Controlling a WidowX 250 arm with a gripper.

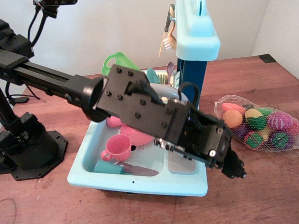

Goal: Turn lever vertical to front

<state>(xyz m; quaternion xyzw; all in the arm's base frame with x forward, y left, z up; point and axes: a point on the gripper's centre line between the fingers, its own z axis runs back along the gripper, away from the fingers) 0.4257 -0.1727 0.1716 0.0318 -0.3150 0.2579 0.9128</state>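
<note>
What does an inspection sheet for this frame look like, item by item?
Surface: reddish-brown wooden table, carrying a light blue plastic toy sink.
Job's things: lever and faucet hidden behind the arm; position cannot be told.
Clutter: pink plastic cup, pink plate, teal cup and grey toy knife in the basin; white mesh bag of toy fruit to the side; green utensils behind.
Pincer: black pincer low over the sink's right edge; open or shut cannot be told.
Cables: black cable loop on the wrist.
Surroundings: white wall, light blue toy shelf, black stand base.
</note>
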